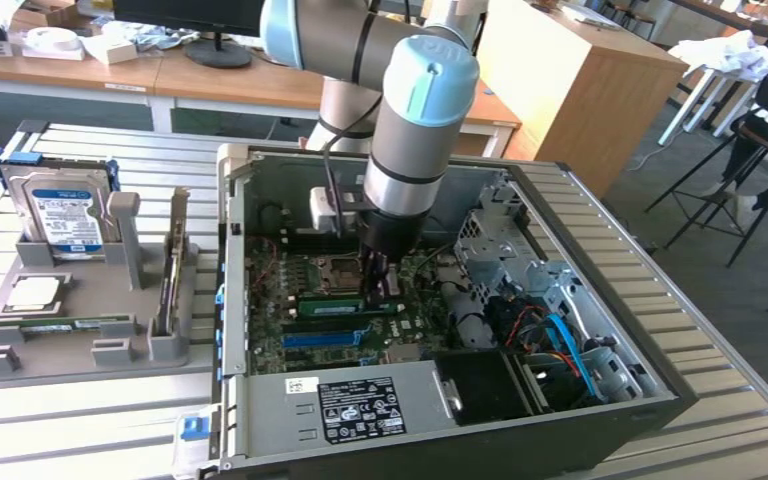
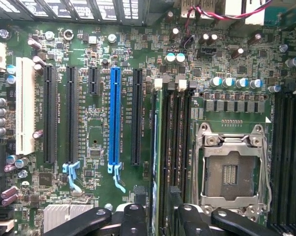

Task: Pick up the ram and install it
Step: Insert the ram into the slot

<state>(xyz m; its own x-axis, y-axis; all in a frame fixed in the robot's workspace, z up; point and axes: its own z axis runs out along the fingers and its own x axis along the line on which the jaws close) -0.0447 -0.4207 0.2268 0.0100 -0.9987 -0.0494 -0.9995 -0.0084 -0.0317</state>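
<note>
Ext view: arm reaches down into the open PC case [image 1: 598, 300], gripper [image 1: 384, 283] right over the motherboard [image 1: 324, 320], just at the ext view's right of the CPU socket [image 1: 335, 270]. A green ram [image 1: 344, 308] lies in a slot under the fingertips, above the blue slot [image 1: 320, 339]. Whether the fingers touch it can't be told here. On the grey tray [image 1: 51, 350] at the ext view's left: hard drive [image 1: 67, 215] upright, silver CPU [image 1: 31, 293] flat, second ram [image 1: 64, 324] lying along the tray front, well apart from the case.

Wrist view: black fingers [image 2: 138, 221] spread apart, claw released, nothing held between them. Ram [image 2: 157, 162] seen edge-on, standing in its slot and running down into the gap between the fingers, beside the empty dark ram slots [image 2: 179, 147]. CPU socket [image 2: 231, 172] empty, metal frame around it. Blue slot [image 2: 115, 115] and black slots [image 2: 71, 115] lie parallel to the ram on its far side from the socket.
</note>
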